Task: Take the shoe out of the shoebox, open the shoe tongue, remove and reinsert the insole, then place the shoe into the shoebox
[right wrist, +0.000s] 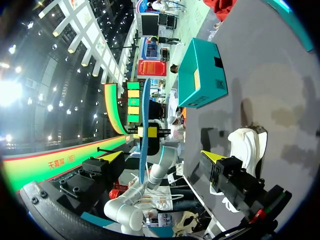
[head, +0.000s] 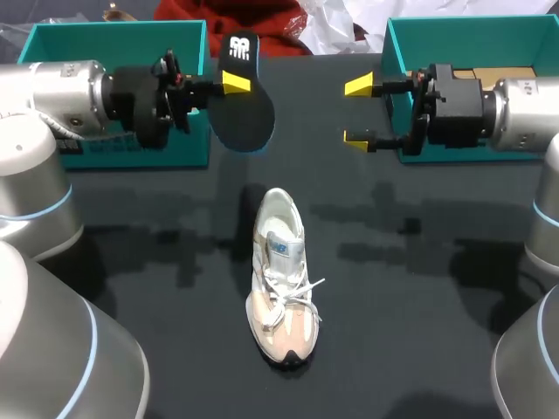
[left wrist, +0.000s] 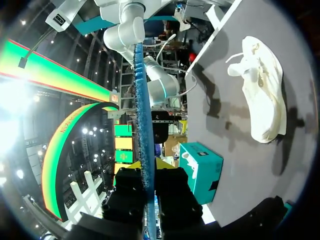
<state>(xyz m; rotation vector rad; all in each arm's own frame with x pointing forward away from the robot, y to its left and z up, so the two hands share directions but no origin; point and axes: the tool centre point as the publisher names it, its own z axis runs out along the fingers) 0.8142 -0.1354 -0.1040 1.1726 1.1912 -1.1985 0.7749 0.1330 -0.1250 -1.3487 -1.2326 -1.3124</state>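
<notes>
Now left gripper [head: 234,83] pinching insole [head: 242,113] above surface [head: 419,305]; right gripper [head: 358,112] spread wide, facing it; shoe [head: 281,279] sole-down on surface, laces loose.

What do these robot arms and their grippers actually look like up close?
The left arm and right arm are thick, rounded silver-grey tubes with thin blue rings at the joints. The left gripper and right gripper are boxy and black, each with two fingers tipped bright yellow, plus small red details.
</notes>
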